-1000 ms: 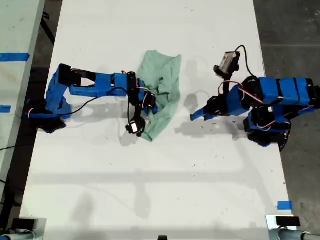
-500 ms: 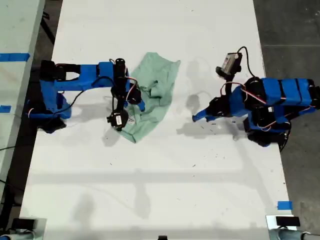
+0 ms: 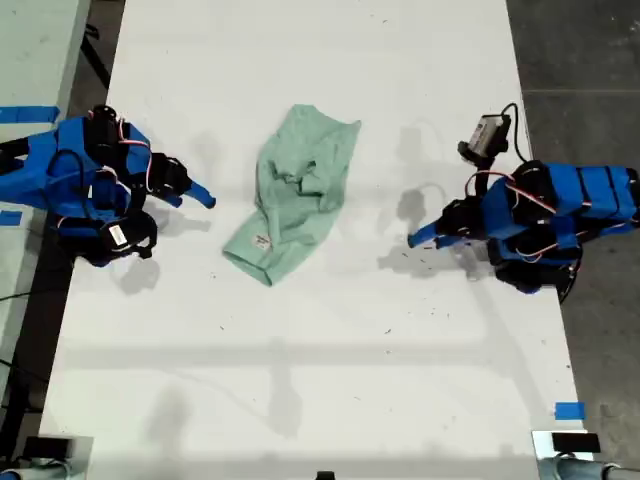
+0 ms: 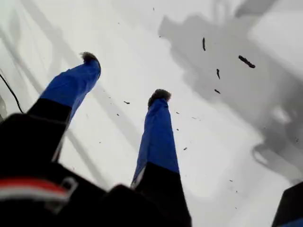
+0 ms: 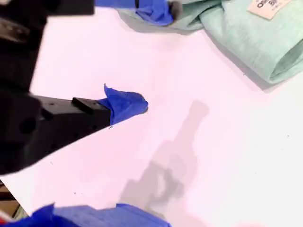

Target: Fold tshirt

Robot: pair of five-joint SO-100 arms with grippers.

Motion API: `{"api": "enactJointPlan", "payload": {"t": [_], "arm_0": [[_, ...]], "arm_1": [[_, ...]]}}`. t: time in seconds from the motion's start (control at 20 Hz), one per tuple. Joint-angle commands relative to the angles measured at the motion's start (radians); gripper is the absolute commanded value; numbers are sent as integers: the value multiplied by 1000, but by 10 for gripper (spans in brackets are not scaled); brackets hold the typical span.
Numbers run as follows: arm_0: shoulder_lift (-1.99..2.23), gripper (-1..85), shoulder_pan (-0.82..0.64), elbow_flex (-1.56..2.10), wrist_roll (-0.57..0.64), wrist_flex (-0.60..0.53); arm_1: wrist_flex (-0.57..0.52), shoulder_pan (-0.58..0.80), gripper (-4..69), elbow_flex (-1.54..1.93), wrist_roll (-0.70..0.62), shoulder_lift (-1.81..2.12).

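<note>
My second gripper (image 5: 154, 56) gapes empty beside the tshirt (image 3: 295, 195)

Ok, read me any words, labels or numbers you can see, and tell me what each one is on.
Tag on the tshirt: a small label with printed text, cut off by the second wrist view's edge and too blurred to read.
No other text shows on the table or the arms.

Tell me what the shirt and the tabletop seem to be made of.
The shirt looks like soft knit cloth, pale mint and matte: it lies in loose wrinkles, with a rolled fold and a small sewn tag in the second wrist view. The tabletop looks hard, smooth and white, probably laminate or painted board; it shows soft reflections.
</note>
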Motion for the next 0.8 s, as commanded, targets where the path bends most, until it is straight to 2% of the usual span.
{"api": "enactJointPlan", "payload": {"t": [0.0,0.25,0.75], "arm_0": [[120,210,51,114,-55,-17],[405,195,84,304,-124,25],[291,201,63,273,-120,18]], "arm_1": [[3,-23,220,48,25,77],[-11,-18,221,69,31,67],[-31,-15,224,40,25,15]]}}
